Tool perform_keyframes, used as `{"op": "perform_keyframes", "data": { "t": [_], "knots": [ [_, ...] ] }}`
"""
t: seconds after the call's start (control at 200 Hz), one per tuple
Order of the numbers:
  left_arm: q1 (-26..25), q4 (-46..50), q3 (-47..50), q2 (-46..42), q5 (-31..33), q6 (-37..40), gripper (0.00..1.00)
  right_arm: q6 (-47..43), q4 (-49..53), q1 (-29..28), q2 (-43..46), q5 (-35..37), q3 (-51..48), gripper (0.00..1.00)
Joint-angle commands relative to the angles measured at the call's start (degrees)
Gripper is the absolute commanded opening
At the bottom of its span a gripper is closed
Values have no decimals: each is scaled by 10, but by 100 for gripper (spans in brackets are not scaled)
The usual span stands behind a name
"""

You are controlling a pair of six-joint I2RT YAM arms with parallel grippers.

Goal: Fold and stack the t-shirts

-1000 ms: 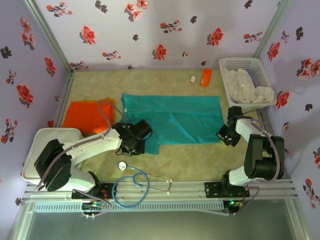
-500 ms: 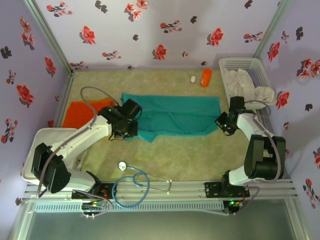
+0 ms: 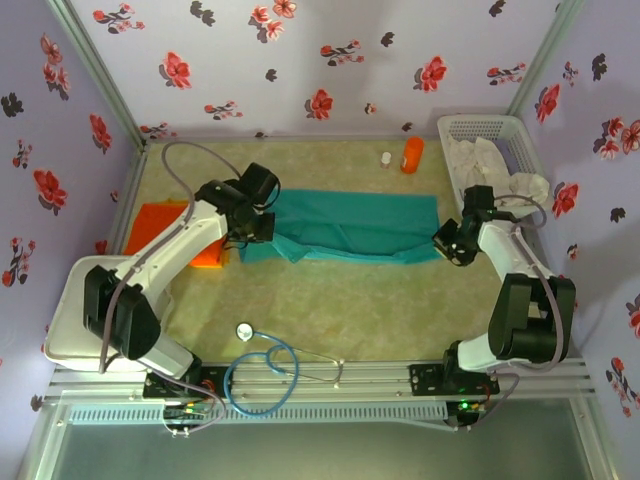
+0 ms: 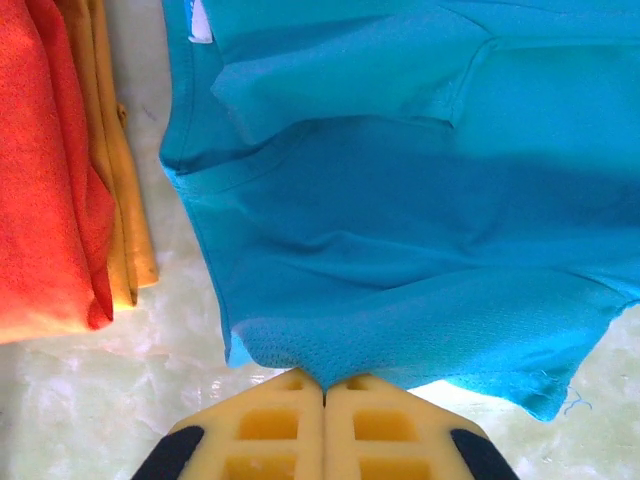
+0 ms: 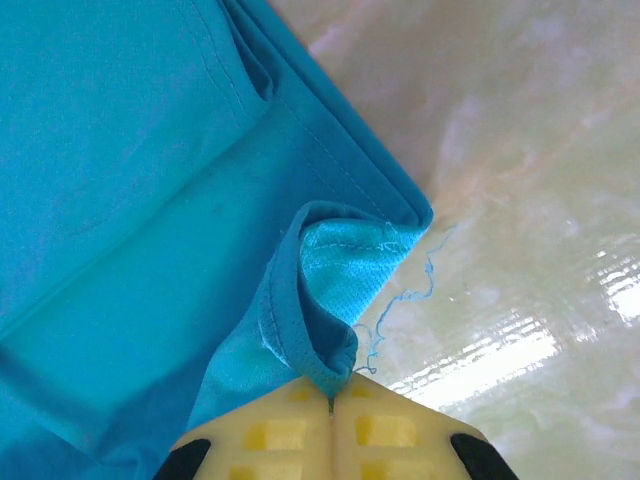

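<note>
Now the left gripper (image 4: 324, 385) and right gripper (image 5: 331, 400) each pinch shut on an edge of the soft teal-green cloth t-shirt (image 3: 350, 225), stretched between them beside the bright orange cloth t-shirt (image 3: 160, 225); moving both ends evenly should keep the fold straight.

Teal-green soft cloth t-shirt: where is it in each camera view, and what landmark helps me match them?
Top external: teal-green t-shirt stretched across the middle.
Left wrist: centre and right, hem pinched by left gripper.
Right wrist: left half, corner pinched by right gripper.
Landmark: folded bright orange t-shirt, at its left in top and left wrist.
</note>
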State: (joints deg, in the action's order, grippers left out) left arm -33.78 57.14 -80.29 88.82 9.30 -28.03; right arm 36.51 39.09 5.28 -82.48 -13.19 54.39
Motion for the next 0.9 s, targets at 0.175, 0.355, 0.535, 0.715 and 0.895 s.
{"op": "perform_keyframes", "data": {
  "t": [0.175, 0.355, 0.535, 0.715, 0.895],
  "knots": [
    [11, 16, -17, 4, 10, 26, 0, -34, 104, 3, 83, -2, -9, 0],
    [9, -6, 29, -26, -2, 10, 0, -25, 113, 3, 150, -4, -82, 0],
    [9, -23, 45, -24, -2, 11, 0, -23, 90, 3, 147, -8, -115, 0],
    [16, -31, 27, -3, 16, 33, 0, -34, 57, 4, 80, -29, -70, 0],
    [28, -32, -19, 31, 19, 46, 0, -53, 52, 4, 6, -43, -2, 0]
  ]
}}
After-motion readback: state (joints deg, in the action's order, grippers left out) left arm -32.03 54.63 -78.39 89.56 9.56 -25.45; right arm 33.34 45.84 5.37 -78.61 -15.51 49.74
